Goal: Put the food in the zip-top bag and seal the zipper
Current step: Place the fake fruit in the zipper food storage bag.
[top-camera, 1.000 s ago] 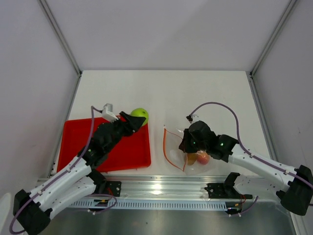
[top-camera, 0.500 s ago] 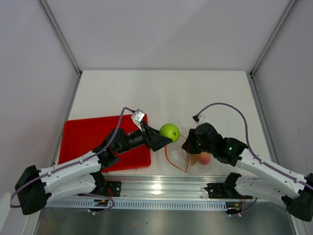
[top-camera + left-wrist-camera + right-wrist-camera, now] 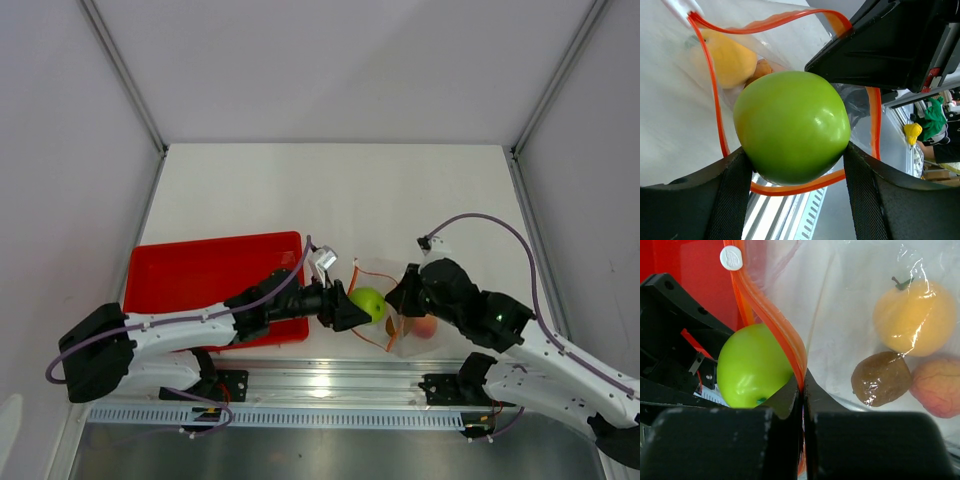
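Pinching a glossy round apple [image 3: 791, 127] — left claw [image 3: 796, 150] at filmy bag [image 3: 840, 300].

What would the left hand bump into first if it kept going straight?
The left hand holds the green apple at the zip-top bag mouth, so it likely meets the yellow fruit inside first; depth is hard to judge.

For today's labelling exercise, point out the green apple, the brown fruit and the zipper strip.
green apple [image 3: 791, 127], left wrist view, middle of its skin.
brown fruit [image 3: 881, 378], right wrist view, its centre.
zipper strip [image 3: 772, 320], right wrist view, mid-length of the orange band.
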You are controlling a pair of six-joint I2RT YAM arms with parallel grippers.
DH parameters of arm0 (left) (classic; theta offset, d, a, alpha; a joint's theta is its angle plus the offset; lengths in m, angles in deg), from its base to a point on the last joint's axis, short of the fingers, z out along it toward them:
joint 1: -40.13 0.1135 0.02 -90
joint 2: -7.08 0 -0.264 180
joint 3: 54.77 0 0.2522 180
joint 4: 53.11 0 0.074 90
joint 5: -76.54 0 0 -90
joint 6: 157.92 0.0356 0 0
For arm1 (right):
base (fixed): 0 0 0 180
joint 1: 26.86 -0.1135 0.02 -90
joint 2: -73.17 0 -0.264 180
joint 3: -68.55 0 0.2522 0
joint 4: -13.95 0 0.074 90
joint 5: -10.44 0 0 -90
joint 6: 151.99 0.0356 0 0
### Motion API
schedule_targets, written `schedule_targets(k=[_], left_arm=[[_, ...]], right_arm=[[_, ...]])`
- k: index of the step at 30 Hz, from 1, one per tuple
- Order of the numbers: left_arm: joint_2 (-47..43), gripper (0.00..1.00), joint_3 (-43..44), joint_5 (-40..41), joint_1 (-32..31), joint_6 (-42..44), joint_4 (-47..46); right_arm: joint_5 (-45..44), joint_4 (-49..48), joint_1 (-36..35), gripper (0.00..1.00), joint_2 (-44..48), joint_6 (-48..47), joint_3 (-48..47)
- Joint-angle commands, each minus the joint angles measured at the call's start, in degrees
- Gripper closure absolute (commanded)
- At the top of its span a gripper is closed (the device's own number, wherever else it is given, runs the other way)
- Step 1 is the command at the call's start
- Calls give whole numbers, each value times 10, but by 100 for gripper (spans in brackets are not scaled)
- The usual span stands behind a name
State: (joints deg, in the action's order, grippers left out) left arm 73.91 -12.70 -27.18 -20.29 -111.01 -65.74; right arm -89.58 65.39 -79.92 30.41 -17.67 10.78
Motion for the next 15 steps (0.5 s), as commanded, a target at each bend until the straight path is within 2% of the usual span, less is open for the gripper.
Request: schedule_targets(k=[1,2,3,6,7,9,11,12,15], left_arm=[[13,96,55,17,-14,-2,27],[15,92,60,24,-16,-1,47],[17,82,60,33,-18,1,50],[19,59,59,39,-23,-2,49],[20,39,66,40,-26,1,55],[19,26,72,41,-30,7,70],[16,20,93,49,-36,18,98],[13,12,98,54,-39,27,107],[3,2,125,84,-51,44,150]], right_arm=[[-14,4,-3,100,13,11,-8],[-14,2,-3,100,15,12,-4],[-14,2,-3,100,21,13,-2],[-14,10,-4,100,26,18,1],[-14,12,-4,100,32,20,2],[-15,9,-4,100,40,21,10],[-18,9,-4,100,49,23,14],[-18,9,-3,100,50,23,13],[-20,15,-4,100,48,20,8]])
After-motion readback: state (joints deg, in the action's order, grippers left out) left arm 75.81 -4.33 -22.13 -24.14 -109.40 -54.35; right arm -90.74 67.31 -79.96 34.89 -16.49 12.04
